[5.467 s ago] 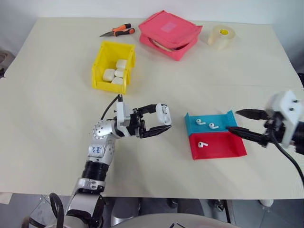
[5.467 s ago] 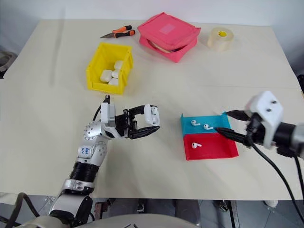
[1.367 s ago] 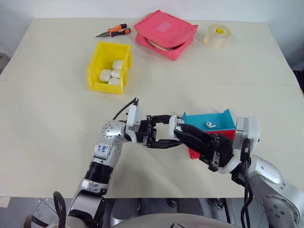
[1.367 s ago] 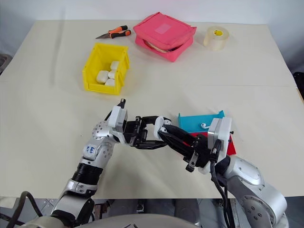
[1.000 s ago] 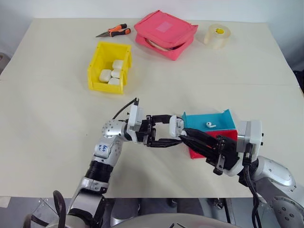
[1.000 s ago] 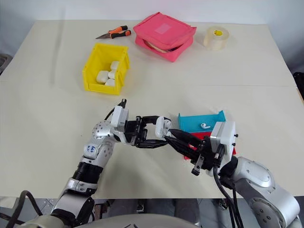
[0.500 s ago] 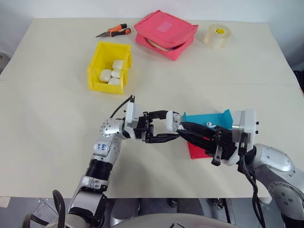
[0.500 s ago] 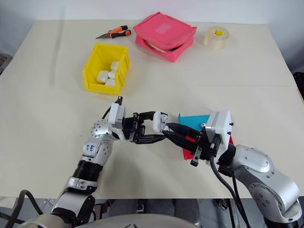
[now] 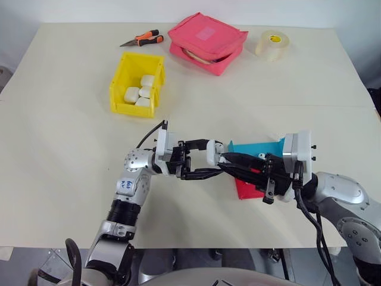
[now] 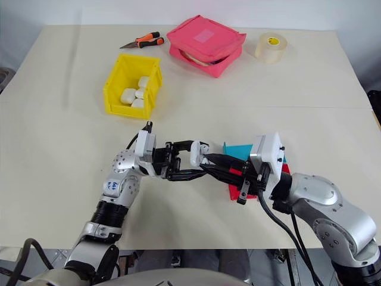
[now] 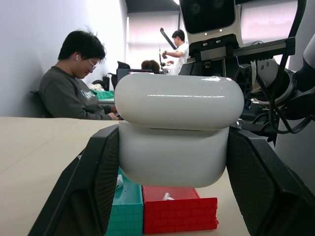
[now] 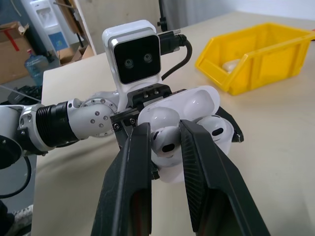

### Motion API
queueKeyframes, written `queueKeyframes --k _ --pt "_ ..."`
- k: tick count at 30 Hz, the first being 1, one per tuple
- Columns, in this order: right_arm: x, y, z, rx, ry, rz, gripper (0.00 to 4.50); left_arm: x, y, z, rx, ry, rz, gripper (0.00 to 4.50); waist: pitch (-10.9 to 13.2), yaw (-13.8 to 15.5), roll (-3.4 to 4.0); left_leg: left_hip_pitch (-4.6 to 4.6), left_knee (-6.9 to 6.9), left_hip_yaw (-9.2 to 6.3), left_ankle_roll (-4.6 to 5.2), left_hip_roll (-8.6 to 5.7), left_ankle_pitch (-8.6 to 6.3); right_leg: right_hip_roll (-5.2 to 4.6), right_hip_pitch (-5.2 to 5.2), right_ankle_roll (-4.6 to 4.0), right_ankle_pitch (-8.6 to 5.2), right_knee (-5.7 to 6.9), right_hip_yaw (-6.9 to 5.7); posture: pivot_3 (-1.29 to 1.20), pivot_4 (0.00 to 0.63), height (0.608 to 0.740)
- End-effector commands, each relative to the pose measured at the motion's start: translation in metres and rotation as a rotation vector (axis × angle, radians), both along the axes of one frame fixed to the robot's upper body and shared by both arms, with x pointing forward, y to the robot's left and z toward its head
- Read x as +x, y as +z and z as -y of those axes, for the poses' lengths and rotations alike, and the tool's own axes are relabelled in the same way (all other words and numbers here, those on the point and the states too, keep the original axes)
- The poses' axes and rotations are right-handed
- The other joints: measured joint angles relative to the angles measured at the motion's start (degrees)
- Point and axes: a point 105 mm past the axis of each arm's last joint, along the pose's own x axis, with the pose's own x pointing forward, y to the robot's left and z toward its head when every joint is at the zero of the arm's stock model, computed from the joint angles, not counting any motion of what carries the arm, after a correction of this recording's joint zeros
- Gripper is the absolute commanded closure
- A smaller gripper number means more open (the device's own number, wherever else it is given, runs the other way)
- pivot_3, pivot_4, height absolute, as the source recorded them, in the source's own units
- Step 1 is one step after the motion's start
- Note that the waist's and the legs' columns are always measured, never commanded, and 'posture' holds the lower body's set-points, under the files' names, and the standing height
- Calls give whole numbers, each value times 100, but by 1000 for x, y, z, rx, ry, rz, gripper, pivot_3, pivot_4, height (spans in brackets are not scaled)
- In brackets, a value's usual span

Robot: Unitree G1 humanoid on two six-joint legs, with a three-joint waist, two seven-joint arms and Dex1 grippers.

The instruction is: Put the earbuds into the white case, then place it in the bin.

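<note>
Right wrist view: the right hand [image 12: 165, 142] pinches a tiny white earbud [image 12: 165, 141] at the open mouth of the glossy white case [image 12: 189, 115], which the left hand [image 9: 215, 162] clamps above the desk [image 9: 59, 155]. Seating looks unfinished; another earbud [image 9: 261, 155] waits in the teal tray [image 9: 250, 148], and the yellow plastic bin [image 9: 137, 84] comes afterwards.

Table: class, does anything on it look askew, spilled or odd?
Nothing spilled or damaged. The only oddity: the yellow bin already holds several white cases, while the roll of tape and pliers lie neatly at the far edge.
</note>
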Motion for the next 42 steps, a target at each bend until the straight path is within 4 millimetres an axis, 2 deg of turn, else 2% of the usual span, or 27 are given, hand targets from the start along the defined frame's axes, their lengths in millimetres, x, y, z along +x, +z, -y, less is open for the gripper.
queueKeyframes --k 1,8,22,42 --pt "1 -18 -2 -62 4 -77 4030 -9 21 10 -71 -55 91 1689 0 -1 0 0 0 1 0 -1 0 0 0 0 0 0 1 0 150 740" --pt "0 -22 -3 -76 -8 -109 4030 -9 21 11 -76 -47 95 1689 0 -1 0 -1 0 0 0 0 0 0 -1 0 0 0 0 0 150 740" --pt "-2 -7 -1 -49 -5 -39 4030 0 21 9 -76 -11 89 1689 0 1 0 -1 0 0 0 0 0 0 -1 0 0 0 0 0 150 740" --pt "-1 -3 1 -35 -15 -41 4030 3 21 8 -73 1 89 1689 0 -1 0 -1 0 0 0 0 0 0 -1 0 0 0 0 0 150 740"
